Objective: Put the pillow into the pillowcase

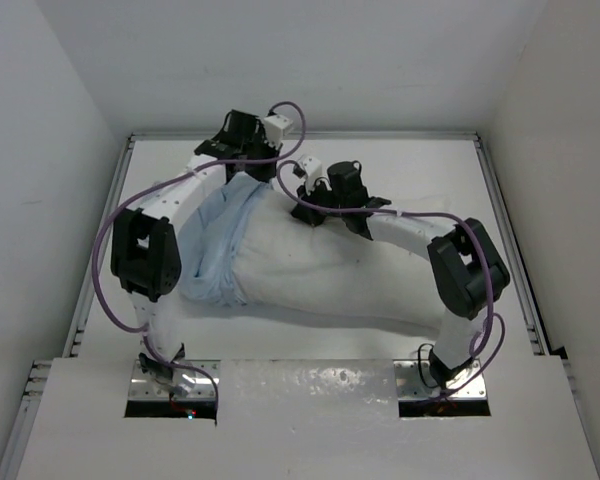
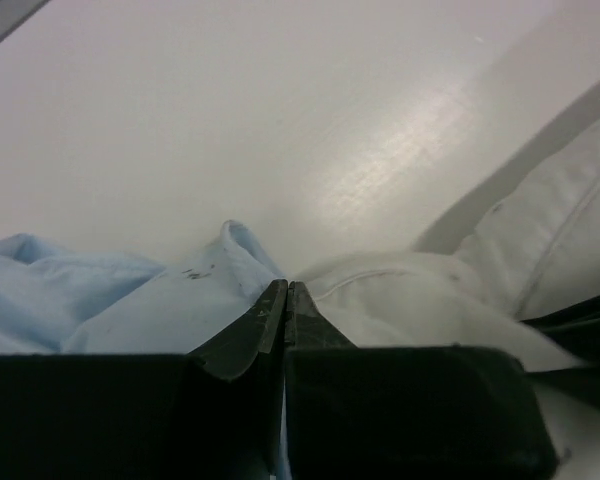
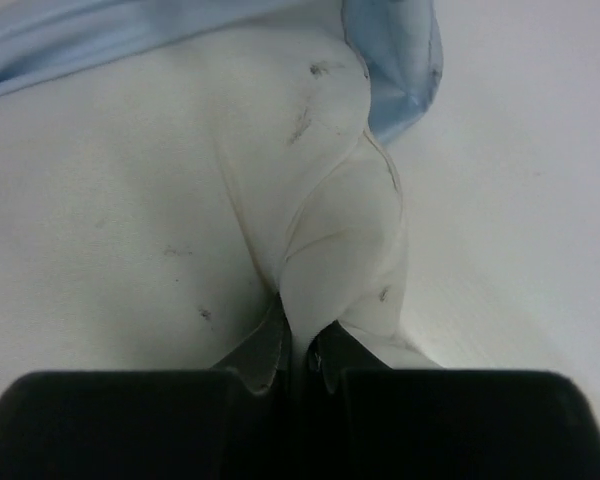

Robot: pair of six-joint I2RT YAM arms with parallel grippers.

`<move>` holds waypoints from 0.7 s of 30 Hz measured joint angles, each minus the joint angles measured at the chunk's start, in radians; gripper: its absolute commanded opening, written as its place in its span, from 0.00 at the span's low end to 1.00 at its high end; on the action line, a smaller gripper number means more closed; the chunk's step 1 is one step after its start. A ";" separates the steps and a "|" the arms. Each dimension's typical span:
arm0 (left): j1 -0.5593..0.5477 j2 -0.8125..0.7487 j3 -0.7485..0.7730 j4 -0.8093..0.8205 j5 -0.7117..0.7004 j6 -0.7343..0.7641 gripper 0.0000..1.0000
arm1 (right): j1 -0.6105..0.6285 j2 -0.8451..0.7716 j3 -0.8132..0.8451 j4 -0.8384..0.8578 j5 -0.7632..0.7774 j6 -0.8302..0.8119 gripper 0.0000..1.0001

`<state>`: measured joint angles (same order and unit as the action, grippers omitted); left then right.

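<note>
Pillow (image 1: 320,270) seen from the top camera, lying across the middle of the white surface (image 1: 400,160). The pillowcase (image 1: 215,240) is bunched in wrinkles over its left end, and the rest of the white fabric is bare. Your left pincer (image 1: 238,165) sits at the far edge of the blue cloth. Your right pincer (image 1: 308,205) rests on the far side of the pillow, near the blue hem. From this height you cannot tell how either pincer stands.

Left wrist camera: the left pincer (image 2: 285,300) is closed, fingertips meeting. A sliver of blue shows between the fingers, so it pinches the pillowcase (image 2: 150,300). The cloth rises to a small peak just behind the tips. The pillow (image 2: 400,300) lies immediately to the right, touching the blue cloth, with bare surface (image 2: 230,120) beyond.

Right wrist camera: the right pincer (image 3: 300,345) is clamped on a raised fold of the pillow (image 3: 100,220), which fills the left of the view. The pillowcase (image 3: 400,70) runs along the top and curls down beside the fold.
</note>
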<state>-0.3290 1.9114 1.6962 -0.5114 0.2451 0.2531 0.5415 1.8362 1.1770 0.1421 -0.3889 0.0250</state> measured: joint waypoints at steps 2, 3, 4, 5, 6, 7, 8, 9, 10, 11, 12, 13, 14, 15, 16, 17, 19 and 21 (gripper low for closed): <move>-0.035 -0.008 -0.004 -0.017 0.023 0.031 0.00 | 0.031 -0.019 -0.042 0.056 0.037 0.048 0.00; -0.059 -0.022 -0.019 -0.019 0.039 0.041 0.00 | 0.039 -0.027 -0.061 0.083 0.053 0.077 0.00; -0.079 -0.043 -0.042 -0.018 0.058 0.056 0.00 | 0.044 -0.036 -0.085 0.120 0.070 0.114 0.00; -0.100 -0.075 -0.070 -0.024 0.077 0.068 0.00 | 0.046 -0.045 -0.114 0.167 0.099 0.155 0.00; -0.113 -0.105 -0.092 -0.030 0.093 0.080 0.00 | 0.047 -0.056 -0.146 0.221 0.128 0.194 0.00; -0.128 -0.144 -0.115 -0.034 0.112 0.091 0.00 | 0.047 -0.069 -0.188 0.288 0.160 0.247 0.00; -0.145 -0.192 -0.137 -0.038 0.132 0.105 0.00 | 0.043 -0.082 -0.230 0.357 0.199 0.309 0.00; -0.151 -0.222 -0.146 -0.044 0.145 0.112 0.00 | 0.041 -0.089 -0.249 0.393 0.222 0.352 0.00; -0.158 -0.257 -0.156 -0.049 0.160 0.122 0.00 | 0.035 -0.093 -0.266 0.435 0.252 0.404 0.00; -0.164 -0.288 -0.164 -0.057 0.171 0.134 0.00 | 0.032 -0.095 -0.278 0.474 0.286 0.454 0.00; -0.164 -0.312 -0.171 -0.061 0.179 0.142 0.00 | 0.029 -0.097 -0.286 0.507 0.319 0.498 0.00; -0.164 -0.336 -0.180 -0.063 0.184 0.150 0.00 | 0.026 -0.098 -0.291 0.531 0.362 0.534 0.00; -0.164 -0.352 -0.191 -0.063 0.185 0.158 0.00 | 0.025 -0.099 -0.295 0.549 0.406 0.568 0.00; -0.164 -0.365 -0.206 -0.061 0.185 0.163 0.00 | 0.024 -0.099 -0.299 0.568 0.446 0.597 0.00; -0.164 -0.375 -0.224 -0.061 0.193 0.165 0.00 | 0.023 -0.099 -0.301 0.583 0.488 0.625 0.00; -0.168 -0.380 -0.243 -0.056 0.196 0.165 0.00 | 0.023 -0.098 -0.301 0.594 0.533 0.656 0.00; -0.179 -0.376 -0.278 -0.042 0.192 0.165 0.00 | 0.023 -0.084 -0.301 0.624 0.615 0.716 0.00; -0.196 -0.344 -0.287 -0.027 0.183 0.165 0.08 | 0.025 -0.052 -0.297 0.655 0.689 0.773 0.00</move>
<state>-0.5251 1.5669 1.4094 -0.5388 0.4286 0.4179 0.5663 1.7844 0.8799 0.7971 0.2996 0.7979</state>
